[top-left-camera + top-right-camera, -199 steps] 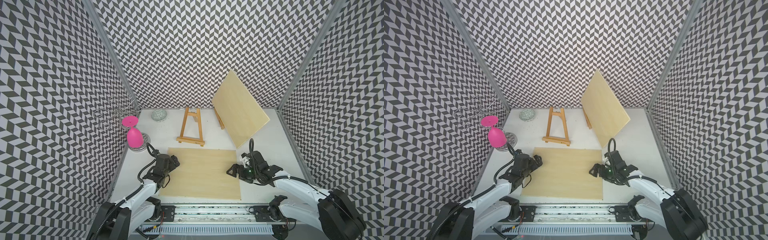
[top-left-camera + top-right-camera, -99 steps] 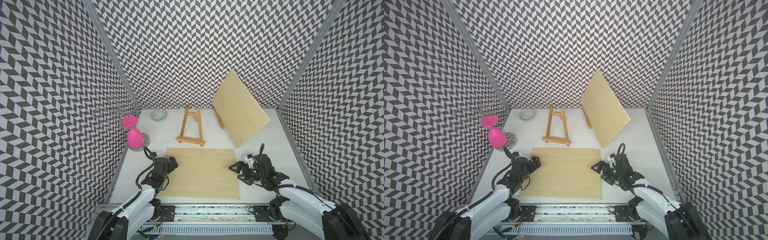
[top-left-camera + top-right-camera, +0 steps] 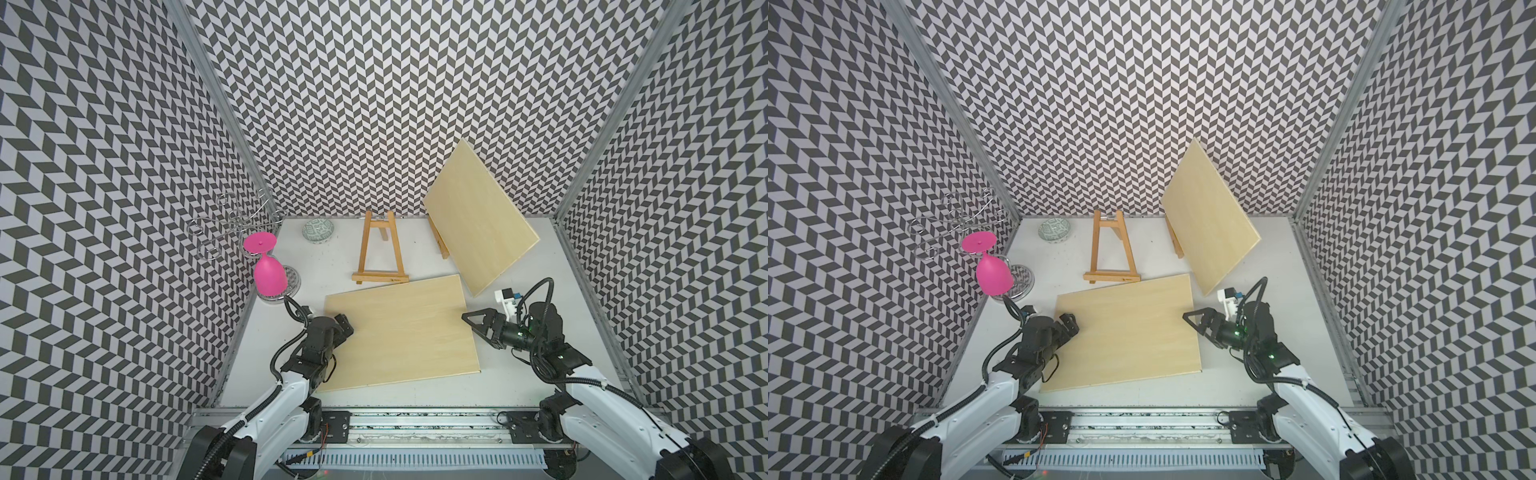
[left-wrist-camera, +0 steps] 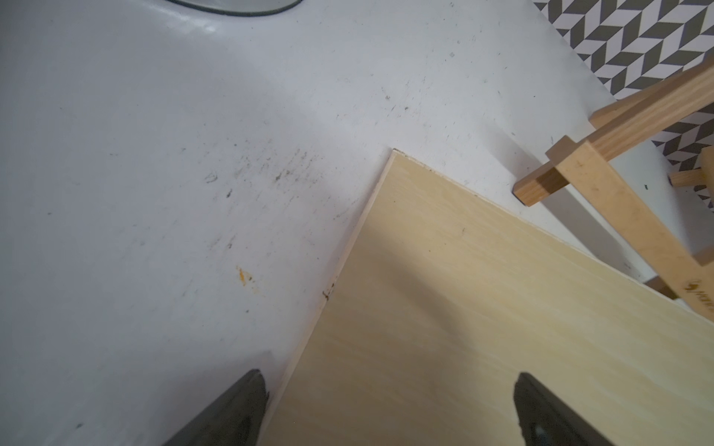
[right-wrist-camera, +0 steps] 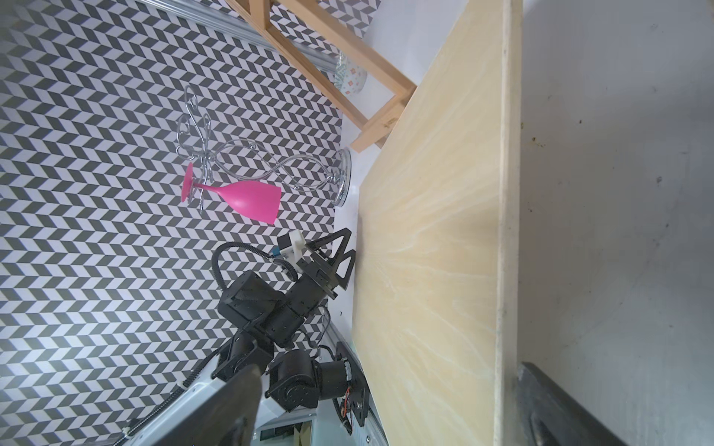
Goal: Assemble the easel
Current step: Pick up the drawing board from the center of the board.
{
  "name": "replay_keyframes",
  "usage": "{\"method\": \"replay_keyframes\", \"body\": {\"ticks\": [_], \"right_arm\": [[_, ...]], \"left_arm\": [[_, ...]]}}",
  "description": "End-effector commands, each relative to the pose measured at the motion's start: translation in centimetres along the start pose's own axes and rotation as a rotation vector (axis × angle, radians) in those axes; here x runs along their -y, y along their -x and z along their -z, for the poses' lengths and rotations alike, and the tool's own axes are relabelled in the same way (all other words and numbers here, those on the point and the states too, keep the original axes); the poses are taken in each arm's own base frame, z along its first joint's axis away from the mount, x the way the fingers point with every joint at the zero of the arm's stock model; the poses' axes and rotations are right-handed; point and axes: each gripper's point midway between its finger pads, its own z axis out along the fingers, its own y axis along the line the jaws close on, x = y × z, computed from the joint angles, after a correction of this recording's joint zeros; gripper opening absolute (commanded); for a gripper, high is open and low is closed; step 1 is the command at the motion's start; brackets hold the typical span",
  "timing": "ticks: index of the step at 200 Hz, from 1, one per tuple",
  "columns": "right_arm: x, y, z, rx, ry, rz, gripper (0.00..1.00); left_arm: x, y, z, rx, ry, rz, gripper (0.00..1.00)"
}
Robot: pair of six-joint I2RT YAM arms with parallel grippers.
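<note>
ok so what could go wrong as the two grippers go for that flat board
The flat board is raised off the table at its right end, and the open left gripper and right gripper may skid along its thin edges instead of gripping. Any shove could drive its far edge into the empty easel, which stands close behind, and tip it. The left arm also works near the pink glass hanging on the rack.

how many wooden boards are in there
2. The flat board lies near the front, in the middle. The tilted board stands at the back right, leaning against a mostly hidden easel. No other board shows.
</note>
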Motion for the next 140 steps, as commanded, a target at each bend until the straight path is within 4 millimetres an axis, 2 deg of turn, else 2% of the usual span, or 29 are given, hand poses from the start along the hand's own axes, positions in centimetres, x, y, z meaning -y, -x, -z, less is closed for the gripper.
{"method": "replay_keyframes", "body": {"ticks": [1, 32, 49, 65, 140], "right_arm": [[-8.3, -7.0, 1.6, -0.404, 0.37, 0.147, 0.99], [-6.0, -8.1, 1.3, -0.439, 0.305, 0.088, 0.99], [-7.9, -8.0, 2.1, -0.429, 0.395, 0.099, 0.99], [-9.0, -7.4, 2.2, -0.412, 0.401, 0.126, 0.99], [-10.9, -7.6, 3.3, -0.43, 0.456, 0.101, 0.99]], "left_arm": [[1.0, -13.3, 3.5, -0.642, -0.156, 0.143, 1.0], [0.8, -13.4, 3.5, -0.653, -0.142, 0.127, 1.0], [0.9, -13.6, 3.5, -0.659, -0.156, 0.138, 0.99], [1.3, -13.7, 3.6, -0.67, -0.173, 0.146, 0.99], [1.9, -14.0, 4.1, -0.688, -0.219, 0.158, 0.98]]}}
